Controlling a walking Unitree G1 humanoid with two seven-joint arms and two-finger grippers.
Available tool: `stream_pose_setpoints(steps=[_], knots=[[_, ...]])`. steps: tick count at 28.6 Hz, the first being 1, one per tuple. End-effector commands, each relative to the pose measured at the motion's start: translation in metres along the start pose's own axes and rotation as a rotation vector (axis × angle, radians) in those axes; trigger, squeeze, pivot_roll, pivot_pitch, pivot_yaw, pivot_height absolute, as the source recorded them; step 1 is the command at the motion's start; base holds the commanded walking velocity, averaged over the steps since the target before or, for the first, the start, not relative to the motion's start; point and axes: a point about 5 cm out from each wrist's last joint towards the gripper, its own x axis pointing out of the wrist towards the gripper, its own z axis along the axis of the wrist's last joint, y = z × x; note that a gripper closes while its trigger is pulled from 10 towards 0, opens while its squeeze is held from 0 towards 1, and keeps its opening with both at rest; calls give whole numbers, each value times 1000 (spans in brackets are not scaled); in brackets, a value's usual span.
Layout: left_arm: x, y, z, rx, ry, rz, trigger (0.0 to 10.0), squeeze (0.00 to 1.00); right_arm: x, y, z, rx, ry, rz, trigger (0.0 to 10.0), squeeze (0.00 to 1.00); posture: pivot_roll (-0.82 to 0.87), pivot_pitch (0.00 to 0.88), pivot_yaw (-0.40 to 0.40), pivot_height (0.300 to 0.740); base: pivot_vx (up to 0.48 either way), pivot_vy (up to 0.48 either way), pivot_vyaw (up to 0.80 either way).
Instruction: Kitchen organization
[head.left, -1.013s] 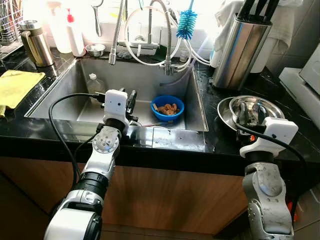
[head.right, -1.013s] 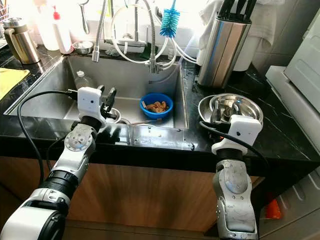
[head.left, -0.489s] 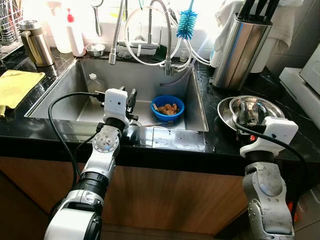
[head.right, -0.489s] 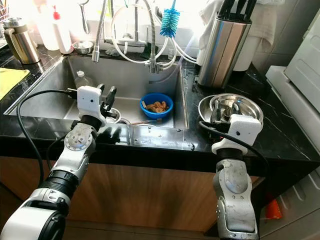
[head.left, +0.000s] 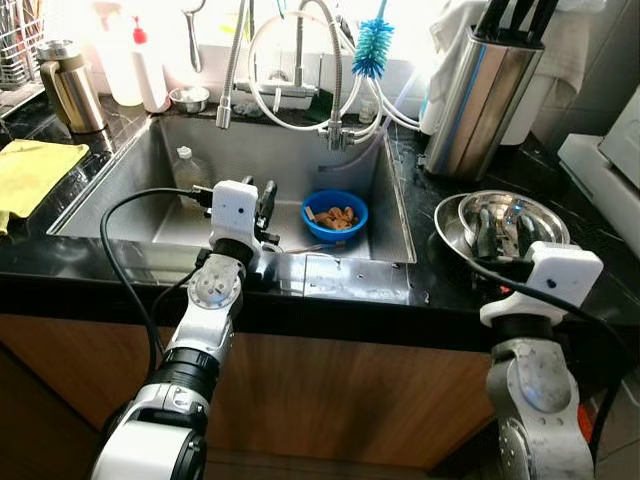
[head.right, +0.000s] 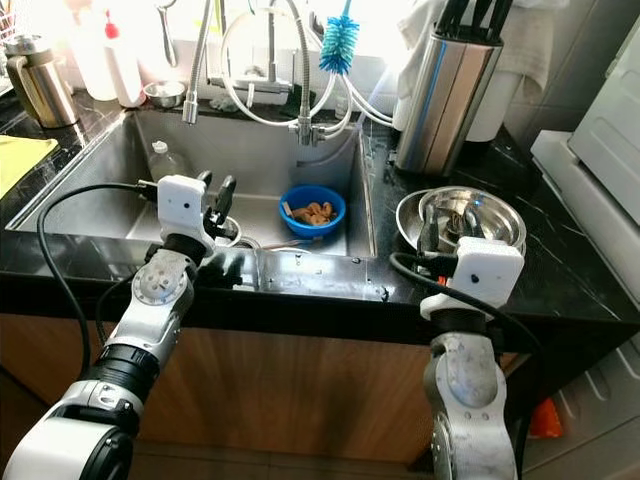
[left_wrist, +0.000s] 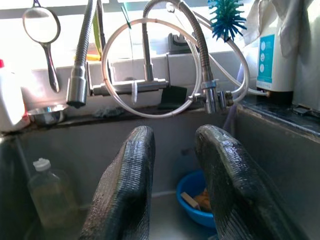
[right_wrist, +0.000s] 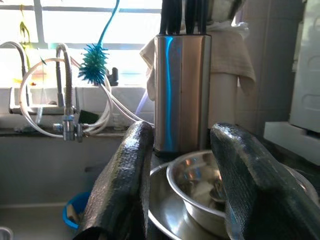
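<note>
The robot stood at a black stone desk (head.left: 60, 262) with both arms raised. The left gripper (head.left: 259, 197), jaws spread and empty, hovered over the near edge of the steel sink (head.left: 180, 205), where a blue bowl (head.left: 335, 215) of food scraps sat near a small bottle (head.left: 186, 166). The right gripper (head.left: 503, 237), jaws likewise spread and empty, hung just before nested steel bowls (head.left: 510, 215) beside a knife block (head.left: 482, 92).
</note>
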Motion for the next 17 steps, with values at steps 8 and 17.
stream_pose_setpoints(steps=[8, 17], knots=[[0, -5, 2, -5, -14, -12, 10000, 0, -6, -10, -5, -14, 49, -26, 10000, 0, 71, 57, -86, 740, 0, 0, 0], [-1, -5, 1, -7, -10, -13, 10000, 0, -7, -8, -14, -8, 99, -5, 10000, 0, 74, 59, -89, 740, 0, 0, 0]])
